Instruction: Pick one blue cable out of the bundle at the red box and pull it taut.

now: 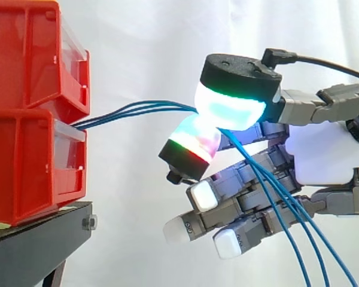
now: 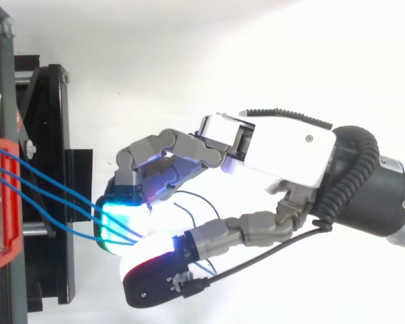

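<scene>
White curtain (image 1: 137, 60) as backdrop. No worktop as such, just the black stand (image 1: 36, 245) under the stacked red bins (image 1: 24, 137).

Nearest you in the side view, the loose ends of the blue cables (image 1: 137, 107) hang down across the hand (image 1: 323, 149) and run off the bottom edge.

The hand is pinching. Two glowing pads (image 1: 230, 107) are pressed together on the cables. The other fingers are loosely curled below and hold nothing.

Further left, three strands run from the pinch to where the upper bin meets the lower one. They're nearly straight, with a slight bow.

My read: the grasp is done but the singling-out isn't. All three strands converge into the pinch, and you can't tell whether one or all are clamped.

Left for you: isolate one strand, then draw away from the bins until the bow is gone.
</scene>
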Controlling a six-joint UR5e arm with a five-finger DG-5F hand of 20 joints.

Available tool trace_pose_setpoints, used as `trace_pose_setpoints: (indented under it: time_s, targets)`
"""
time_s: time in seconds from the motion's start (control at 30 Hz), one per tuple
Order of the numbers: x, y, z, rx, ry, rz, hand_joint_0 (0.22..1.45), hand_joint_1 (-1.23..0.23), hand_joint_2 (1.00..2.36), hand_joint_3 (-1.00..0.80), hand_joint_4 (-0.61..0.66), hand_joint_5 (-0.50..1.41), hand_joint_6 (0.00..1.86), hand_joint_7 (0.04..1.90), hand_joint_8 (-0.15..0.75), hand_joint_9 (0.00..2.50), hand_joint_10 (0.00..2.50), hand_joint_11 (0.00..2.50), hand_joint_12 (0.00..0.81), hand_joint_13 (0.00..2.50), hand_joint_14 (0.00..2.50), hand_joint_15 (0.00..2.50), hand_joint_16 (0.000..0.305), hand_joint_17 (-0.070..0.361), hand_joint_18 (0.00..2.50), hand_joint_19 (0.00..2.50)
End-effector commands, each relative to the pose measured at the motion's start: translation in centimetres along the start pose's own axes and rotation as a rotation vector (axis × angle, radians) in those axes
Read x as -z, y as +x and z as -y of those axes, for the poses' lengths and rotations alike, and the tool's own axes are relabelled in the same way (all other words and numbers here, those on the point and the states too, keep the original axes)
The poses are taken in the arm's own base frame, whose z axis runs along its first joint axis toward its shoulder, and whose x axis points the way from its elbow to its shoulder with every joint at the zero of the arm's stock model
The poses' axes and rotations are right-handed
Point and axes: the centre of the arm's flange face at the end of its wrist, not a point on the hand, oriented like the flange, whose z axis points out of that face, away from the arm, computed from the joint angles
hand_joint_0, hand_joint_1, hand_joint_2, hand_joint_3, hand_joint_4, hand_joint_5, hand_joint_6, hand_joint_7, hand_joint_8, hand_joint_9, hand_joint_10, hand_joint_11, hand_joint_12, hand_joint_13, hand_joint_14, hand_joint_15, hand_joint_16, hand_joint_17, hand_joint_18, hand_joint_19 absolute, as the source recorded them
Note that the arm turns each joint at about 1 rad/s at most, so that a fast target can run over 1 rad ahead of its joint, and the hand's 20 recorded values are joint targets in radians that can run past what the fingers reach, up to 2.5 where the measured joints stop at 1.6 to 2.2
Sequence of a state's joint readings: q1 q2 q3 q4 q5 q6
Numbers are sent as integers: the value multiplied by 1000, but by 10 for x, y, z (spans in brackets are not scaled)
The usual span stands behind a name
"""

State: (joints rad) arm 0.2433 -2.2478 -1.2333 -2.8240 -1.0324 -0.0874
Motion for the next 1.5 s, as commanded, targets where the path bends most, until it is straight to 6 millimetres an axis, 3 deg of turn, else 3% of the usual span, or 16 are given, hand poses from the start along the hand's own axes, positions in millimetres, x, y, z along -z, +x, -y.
trace_pose_setpoints:
  time_s: [0.0, 0.17, 0.33, 0.47, 0.53, 0.6, 0.7, 1.2, 1.47]
  targets:
    - [0, -1, 0, 0, 0, 1, 756, -918, 1008, -407, 147, -193, 903, 1166, 374, 813, 18, 823, 421, 563, 10, 270, 58, 130, 774, 398]
    - [0, -1, 0, 0, 0, 1, 752, -956, 1000, -500, 181, -202, 898, 1144, 361, 780, 17, 821, 418, 563, 8, 268, 57, 129, 778, 368]
    - [0, 0, 0, 0, 0, -1, 531, -1032, 1000, -500, 232, -217, 895, 1119, 365, 724, 17, 835, 435, 520, 9, 271, 61, 137, 751, 373]
    - [0, 0, 0, 0, 0, -1, 416, -937, 1000, -500, 276, -210, 899, 1061, 417, 759, 14, 832, 481, 546, 8, 286, 70, 156, 807, 374]
    - [0, 0, 0, 0, 0, -1, 396, -818, 1000, -500, 288, -189, 886, 1089, 436, 796, 14, 803, 499, 563, 8, 287, 73, 164, 830, 392]
    - [0, 0, 0, -2, 0, -1, 421, -683, 1000, -500, 281, -179, 879, 1113, 437, 829, 13, 809, 495, 572, 8, 289, 71, 161, 824, 407]
    - [0, 1, 1, 1, 1, -1, 511, -602, 1000, -500, 259, -176, 874, 1186, 403, 812, 16, 801, 455, 545, 9, 293, 64, 143, 769, 447]
    - [0, 0, 0, -3, 0, -1, 627, -731, 1016, -280, 237, -184, 883, 1201, 395, 806, 17, 793, 434, 554, 9, 298, 59, 133, 760, 467]
    - [0, 1, 1, -4, 1, -1, 618, -782, 1025, 8, 147, -190, 909, 1255, 396, 811, 14, 797, 438, 562, 9, 298, 60, 135, 783, 446]
